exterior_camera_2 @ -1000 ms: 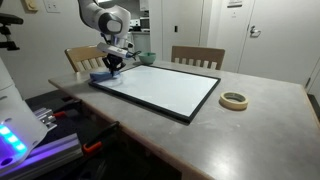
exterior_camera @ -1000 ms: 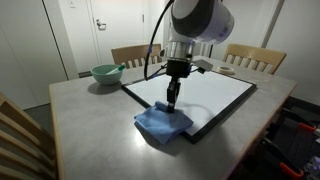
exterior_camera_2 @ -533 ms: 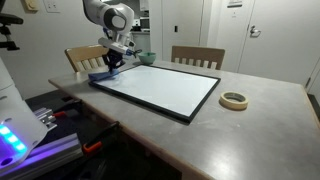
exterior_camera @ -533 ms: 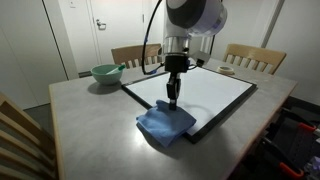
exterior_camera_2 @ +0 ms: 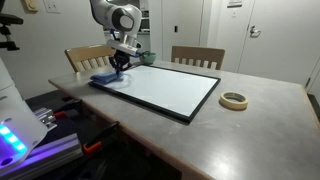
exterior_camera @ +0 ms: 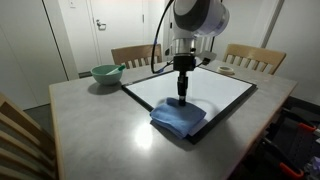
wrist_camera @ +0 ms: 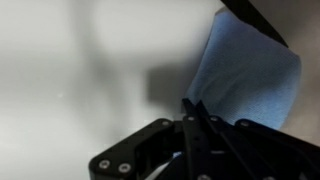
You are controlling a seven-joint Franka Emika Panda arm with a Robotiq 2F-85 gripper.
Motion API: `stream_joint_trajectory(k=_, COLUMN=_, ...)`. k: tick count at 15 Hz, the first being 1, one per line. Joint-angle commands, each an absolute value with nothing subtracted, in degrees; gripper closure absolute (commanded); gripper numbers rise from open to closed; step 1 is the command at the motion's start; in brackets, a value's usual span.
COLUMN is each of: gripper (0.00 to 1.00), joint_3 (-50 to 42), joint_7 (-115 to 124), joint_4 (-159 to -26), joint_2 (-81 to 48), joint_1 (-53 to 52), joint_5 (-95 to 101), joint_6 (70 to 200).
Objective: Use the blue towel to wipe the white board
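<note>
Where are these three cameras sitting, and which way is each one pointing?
An exterior view: stands off a table corner and faces the doors. It shows the arm and gripper on the blue cloth towel, at the near end of the black-framed white board.
An exterior view: looks from the far end, past the beige tape roll. It shows the arm.
Wrist view: rides the wrist and looks down the dark fingers at the towel.
Shared: both exterior views show towel, board and green bowl.

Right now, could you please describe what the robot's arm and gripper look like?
The arm has rounded whitish links with dark joint bands; a black cable runs alongside it. The gripper is black, with small screws on its body.
</note>
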State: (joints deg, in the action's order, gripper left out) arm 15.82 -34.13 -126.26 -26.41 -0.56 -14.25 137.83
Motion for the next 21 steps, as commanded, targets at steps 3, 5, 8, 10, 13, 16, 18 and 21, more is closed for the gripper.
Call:
stream_joint_trajectory(k=3, gripper=0.99, joint_3=14.5, joint_7=-34.1, joint_4=-128.1, joint_2=-24.2, joint_1=-0.1, joint_5=-11.7, joint_6=136.9)
stream_joint_trajectory(k=5, gripper=0.99, joint_3=13.4, joint_7=-33.5, joint_4=-128.4, joint_2=-23.3, joint_1=-0.3, joint_5=-9.6, joint_6=135.8)
stream_joint_trajectory(k=8, gripper=0.99, joint_3=12.1, joint_7=-34.0, joint_4=-129.0, joint_2=-22.2, joint_1=0.3, joint_5=-7.4, joint_6=134.3)
stream_joint_trajectory(k=10, gripper=0.99, joint_3=11.0, joint_7=-34.6, joint_4=-130.1, joint_2=-21.2, joint_1=0.8, joint_5=-6.3, joint_6=133.8)
stream_joint_trajectory(k=13, gripper=0.99, joint_3=9.3, joint_7=-34.7, joint_4=-131.6, joint_2=-20.0, joint_1=1.3, joint_5=-5.1, joint_6=133.7)
stream_joint_trajectory(k=16, gripper=0.99, joint_3=8.0, joint_7=-35.0, joint_4=-133.3, joint_2=-19.0, joint_1=2.1, joint_5=-4.3, joint_6=133.9)
stream_joint_trajectory(k=18, gripper=0.99, joint_3=7.0, joint_7=-34.9, joint_4=-134.3, joint_2=-18.6, joint_1=2.5, joint_5=-3.5, joint_6=134.2)
stream_joint_trajectory(k=21, gripper=0.99, joint_3=5.3, joint_7=-34.8, joint_4=-135.6, joint_2=-18.1, joint_1=2.9, joint_5=-1.1, joint_6=136.1)
